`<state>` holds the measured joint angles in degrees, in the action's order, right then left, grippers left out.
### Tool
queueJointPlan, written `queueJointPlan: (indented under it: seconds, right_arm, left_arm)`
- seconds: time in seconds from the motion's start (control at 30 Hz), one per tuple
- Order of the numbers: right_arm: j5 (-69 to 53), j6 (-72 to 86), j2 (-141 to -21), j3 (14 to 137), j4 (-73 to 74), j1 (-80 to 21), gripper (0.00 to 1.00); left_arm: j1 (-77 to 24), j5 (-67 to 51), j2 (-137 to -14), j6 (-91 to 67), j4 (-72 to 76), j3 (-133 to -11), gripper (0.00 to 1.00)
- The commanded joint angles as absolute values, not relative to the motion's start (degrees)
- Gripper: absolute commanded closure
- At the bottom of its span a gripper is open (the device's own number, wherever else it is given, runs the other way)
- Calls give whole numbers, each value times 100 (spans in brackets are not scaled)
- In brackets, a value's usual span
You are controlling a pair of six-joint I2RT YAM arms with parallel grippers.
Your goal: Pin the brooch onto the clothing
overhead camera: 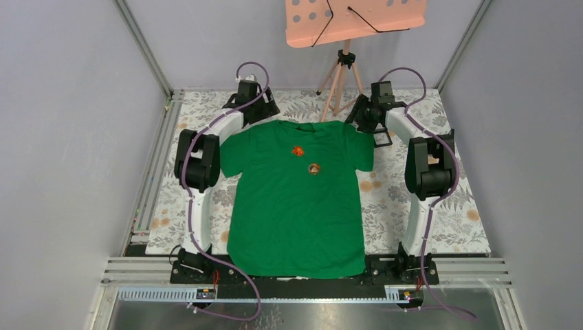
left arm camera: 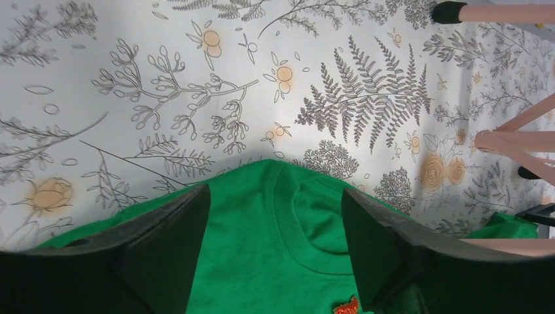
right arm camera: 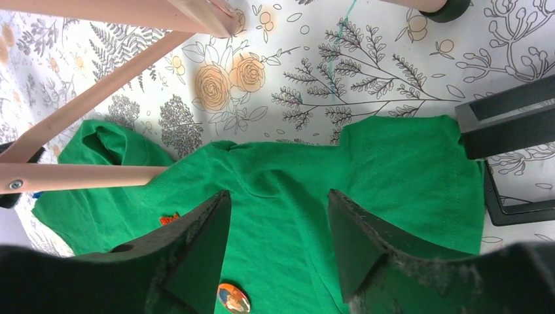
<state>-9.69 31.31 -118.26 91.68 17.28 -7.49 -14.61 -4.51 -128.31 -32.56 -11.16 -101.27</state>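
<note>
The green T-shirt (overhead camera: pixel 295 213) lies flat on the flowered counter (overhead camera: pixel 440 206), with its round neck toward the far side. Two small pieces rest on its chest: an orange brooch (overhead camera: pixel 298 150) and, just beside it toward the hem, a round badge (overhead camera: pixel 313 168). I cannot tell if either one is fastened through the fabric or only lying on it.

The left fingers (left arm camera: pixel 163 242) are spread wide and hold nothing. They hover over the collar, and the orange brooch shows at the bottom edge of the left wrist view, beside the inner face of one finger but apart from it. The right fingers (right arm camera: pixel 196 242) are also spread and empty. They hover above the shoulder area on that side, near a leg of the tripod (right arm camera: pixel 98 98). The round badge sits low between them, and the orange brooch is outside them.

In my judgement the pinning is either finished or not yet begun. If it is not begun, the next move calls for one arm to lower over the brooch and close on it carefully, while the other arm presses the soft fabric flat so it does not bunch.
</note>
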Motion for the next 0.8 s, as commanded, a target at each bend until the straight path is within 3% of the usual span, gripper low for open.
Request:
queueJointPlan:
  seconds: [0.0,0.23,0.53,0.77]
  right_arm:
    - [-1158,2655,-11231,9032,1587,-721,33]
    - [-1096,2134,-9995,7997,1616,-668,28]
    - [-771,1381,-7455,6294,1987,43,21]
    - [-203,942,-5204,5340,2082,158,14]
  left_arm:
    - [-1432,-496,-11879,-2798,-812,-10014,16]
    - [-1396,-58,-10359,-2955,-255,-8342,2]
    - [-1195,761,-7628,-3028,-706,-6518,1]
    - [-1195,691,-5682,-2589,-2189,-6677,1]
